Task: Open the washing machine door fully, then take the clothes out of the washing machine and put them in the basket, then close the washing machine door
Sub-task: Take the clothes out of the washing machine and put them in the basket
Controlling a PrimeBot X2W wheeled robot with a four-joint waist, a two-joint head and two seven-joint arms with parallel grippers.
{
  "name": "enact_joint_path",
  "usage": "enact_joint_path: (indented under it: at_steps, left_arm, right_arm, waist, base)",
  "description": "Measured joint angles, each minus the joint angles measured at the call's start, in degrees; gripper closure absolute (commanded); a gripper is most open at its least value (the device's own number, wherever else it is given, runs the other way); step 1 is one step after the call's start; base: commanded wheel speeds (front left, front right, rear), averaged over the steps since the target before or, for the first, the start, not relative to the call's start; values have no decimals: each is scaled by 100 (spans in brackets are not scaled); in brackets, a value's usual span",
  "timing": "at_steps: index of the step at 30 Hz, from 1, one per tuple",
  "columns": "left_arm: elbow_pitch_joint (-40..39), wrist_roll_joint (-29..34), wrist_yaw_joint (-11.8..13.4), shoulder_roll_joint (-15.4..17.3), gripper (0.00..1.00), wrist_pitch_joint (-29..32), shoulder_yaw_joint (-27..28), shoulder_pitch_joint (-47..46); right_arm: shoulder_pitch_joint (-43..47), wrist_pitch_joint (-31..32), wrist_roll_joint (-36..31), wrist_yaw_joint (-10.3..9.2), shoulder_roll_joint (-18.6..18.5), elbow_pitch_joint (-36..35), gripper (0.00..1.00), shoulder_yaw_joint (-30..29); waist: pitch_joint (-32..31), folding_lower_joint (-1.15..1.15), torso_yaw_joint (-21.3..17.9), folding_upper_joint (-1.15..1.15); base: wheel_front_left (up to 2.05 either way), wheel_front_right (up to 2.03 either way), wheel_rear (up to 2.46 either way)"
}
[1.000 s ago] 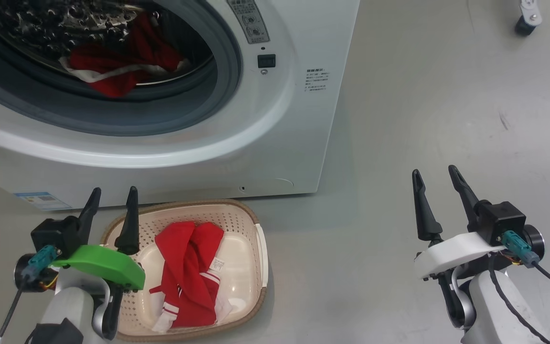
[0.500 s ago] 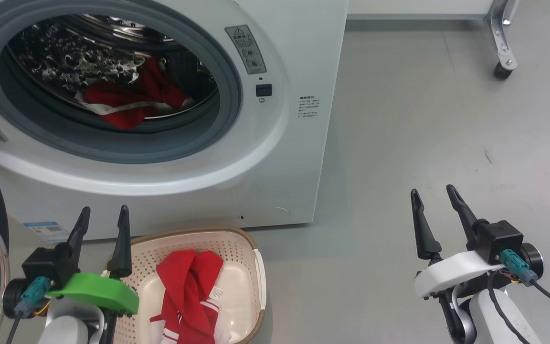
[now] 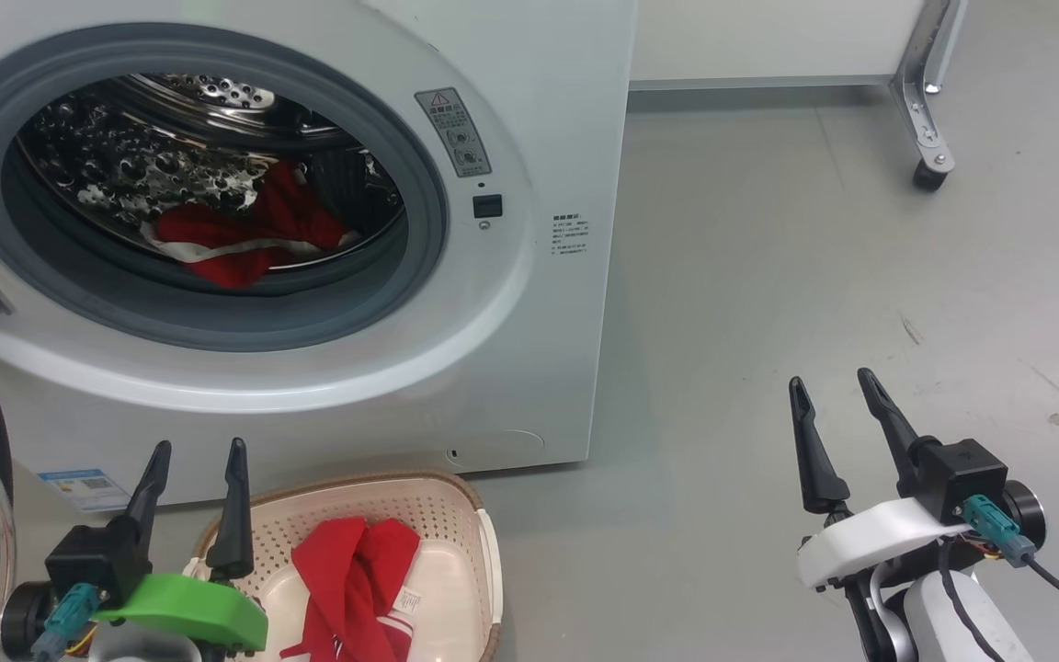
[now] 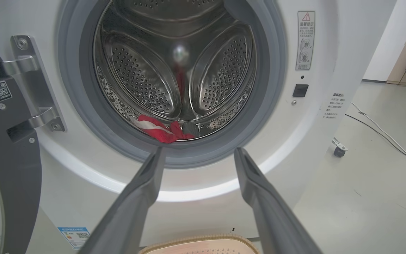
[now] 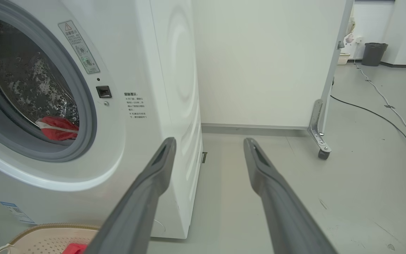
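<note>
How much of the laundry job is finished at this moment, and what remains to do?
Done: the washing machine door stands open, and one red garment lies in the basket. In hand: nothing; the left claw and right claw are both open and empty. Left: another red garment in the drum to move, then closing the door.

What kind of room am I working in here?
Likely a lab or test space rather than a home laundry: bare grey floor, a white partition on wheels, a cable taped along the floor.
</note>
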Motion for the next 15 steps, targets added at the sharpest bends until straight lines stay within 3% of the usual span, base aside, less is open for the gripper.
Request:
enact_joint_path:
  at_steps: [15]
  left_arm:
    - [-285,140,41,-15,0,0,-15,305]
  right_arm:
    - [107,0,3,0,5,-90,0,25]
  waist:
    - [-151,0,-1,0]
  base:
    - [0,0,0]
